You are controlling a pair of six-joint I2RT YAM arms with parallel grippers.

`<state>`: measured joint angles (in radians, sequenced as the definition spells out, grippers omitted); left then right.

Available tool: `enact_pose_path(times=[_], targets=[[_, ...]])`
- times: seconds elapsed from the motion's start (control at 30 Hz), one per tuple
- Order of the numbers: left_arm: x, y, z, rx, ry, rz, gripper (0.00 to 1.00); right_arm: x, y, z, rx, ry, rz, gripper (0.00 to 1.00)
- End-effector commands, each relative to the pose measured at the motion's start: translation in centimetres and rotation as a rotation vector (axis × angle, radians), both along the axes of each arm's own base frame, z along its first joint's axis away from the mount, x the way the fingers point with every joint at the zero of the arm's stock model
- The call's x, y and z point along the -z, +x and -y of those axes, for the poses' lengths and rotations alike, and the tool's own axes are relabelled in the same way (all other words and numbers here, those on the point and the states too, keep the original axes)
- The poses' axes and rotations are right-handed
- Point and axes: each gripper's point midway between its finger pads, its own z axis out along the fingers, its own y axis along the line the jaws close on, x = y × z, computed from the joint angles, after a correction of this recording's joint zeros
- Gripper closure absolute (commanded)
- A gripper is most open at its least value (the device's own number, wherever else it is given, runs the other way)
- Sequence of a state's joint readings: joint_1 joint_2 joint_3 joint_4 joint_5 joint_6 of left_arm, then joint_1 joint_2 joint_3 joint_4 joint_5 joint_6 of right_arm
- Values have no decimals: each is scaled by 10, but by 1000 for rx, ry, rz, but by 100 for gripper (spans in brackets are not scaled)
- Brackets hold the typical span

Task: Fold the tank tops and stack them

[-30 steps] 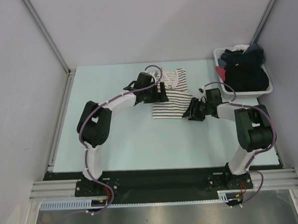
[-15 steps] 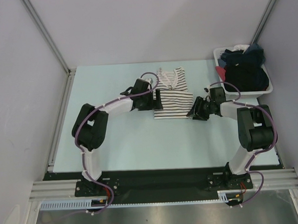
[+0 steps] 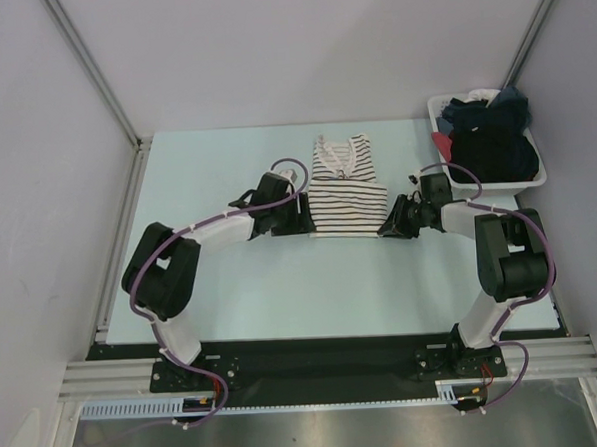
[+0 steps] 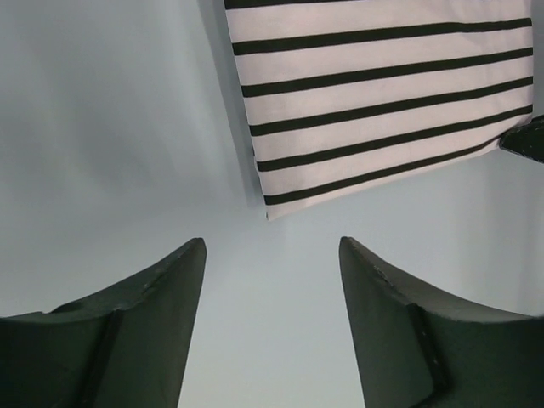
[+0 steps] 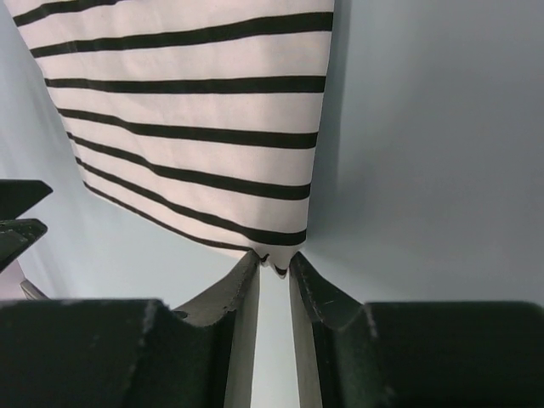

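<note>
Overhead view looks down from behind; both close wrist views share the striped top [image 3: 347, 193].

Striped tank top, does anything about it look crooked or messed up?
Nothing serious. The striped tank top lies flat on the table; only its strap end looks rumpled. The right gripper sits, jaws narrow, at one hem corner.

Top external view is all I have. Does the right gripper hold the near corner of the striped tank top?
Observer: In its wrist view the right gripper has its jaws a narrow gap apart, with the corner of the striped tank top just at their tips. I cannot confirm a firm pinch.
Operator: And the left gripper?
Observer: The left gripper is wide open with nothing between. The other near corner lies on the table ahead of it.
</note>
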<state>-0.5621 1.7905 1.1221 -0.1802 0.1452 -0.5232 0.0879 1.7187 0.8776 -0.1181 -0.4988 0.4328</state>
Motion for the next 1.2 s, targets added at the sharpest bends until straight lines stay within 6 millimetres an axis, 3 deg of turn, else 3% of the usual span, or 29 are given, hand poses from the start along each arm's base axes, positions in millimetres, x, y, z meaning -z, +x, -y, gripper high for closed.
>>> enact_pose_path(times=[0.0,0.37,0.6,0.63,0.77,0.8,0.9,0.93,1.17], targets=[[-11,4,13,0,-46,24,32,-8,9,-2,-3,4,14,75],[7,-2,15,-27,-23,-33,43,5,1,-6,-23,-49,-37,80],[28,4,24,-15,16,-90,49,4,-1,-8,-22,-58,-39,81],[33,4,23,-15,20,-98,53,4,-1,-8,-22,-60,-37,81],[33,7,24,-23,25,-103,56,2,-3,-11,-28,-63,-33,81],[34,9,25,-26,29,-102,58,1,-3,-10,-26,-64,-32,81],[34,13,25,-39,29,-95,83,1,-5,-13,-33,-69,-34,84],[33,13,25,-43,27,-95,100,1,-6,-13,-34,-72,-37,84],[32,1,22,-36,9,-76,100,7,-22,-13,-39,-99,-55,88]])
